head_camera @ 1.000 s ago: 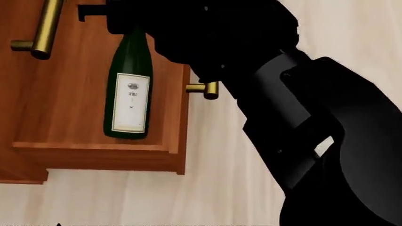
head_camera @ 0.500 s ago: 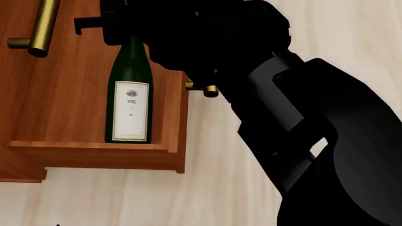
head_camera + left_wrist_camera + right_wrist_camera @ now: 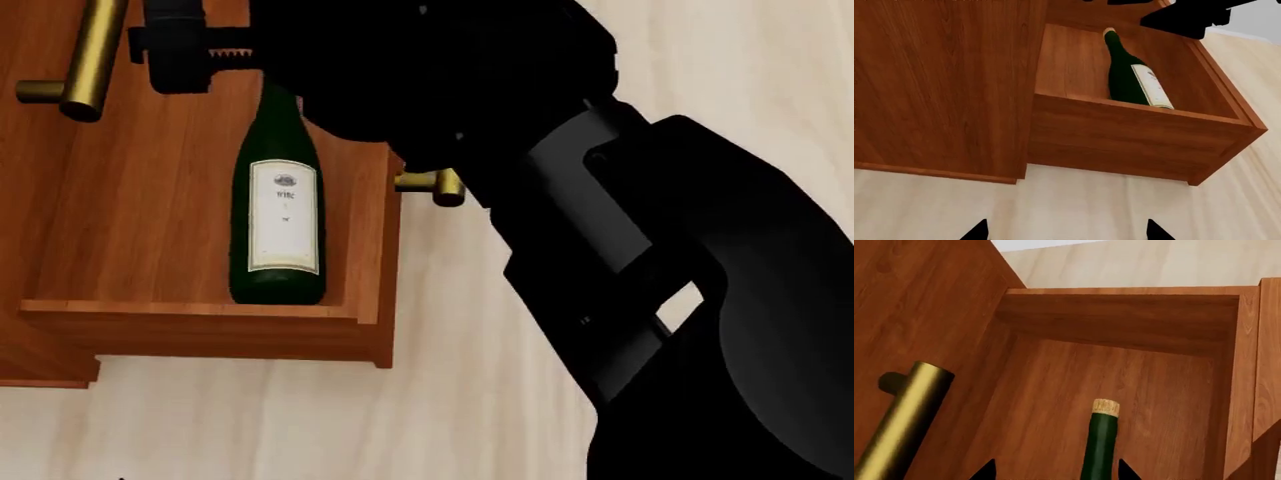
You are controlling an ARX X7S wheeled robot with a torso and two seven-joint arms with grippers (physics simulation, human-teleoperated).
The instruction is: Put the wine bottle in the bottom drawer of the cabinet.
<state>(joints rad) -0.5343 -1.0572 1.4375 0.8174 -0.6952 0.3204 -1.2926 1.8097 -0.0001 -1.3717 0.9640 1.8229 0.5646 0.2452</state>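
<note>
The dark green wine bottle (image 3: 280, 230) lies on the floor of the pulled-out bottom drawer (image 3: 200, 330), label up. The left wrist view shows the wine bottle (image 3: 1134, 80) behind the near wall of the bottom drawer (image 3: 1134, 140), beside the cabinet (image 3: 941, 85). My right gripper (image 3: 1055, 472) hovers open over the bottle's neck (image 3: 1102, 440), its tips wide on either side and not touching the glass; the tan cork (image 3: 1105, 407) points away from it. My left gripper (image 3: 1066, 235) is open over the pale floor, outside the drawer, with nothing between its tips.
The brass handle of an upper drawer (image 3: 94, 55) juts out above the bottom drawer on one side. The bottom drawer's own brass handle (image 3: 434, 185) pokes out by my black right arm (image 3: 641, 250), which fills much of the head view. Pale wood floor (image 3: 454, 400) surrounds the cabinet.
The bottle's tilt has shifted and its label has turned a little. My right gripper has shifted left over the neck.
</note>
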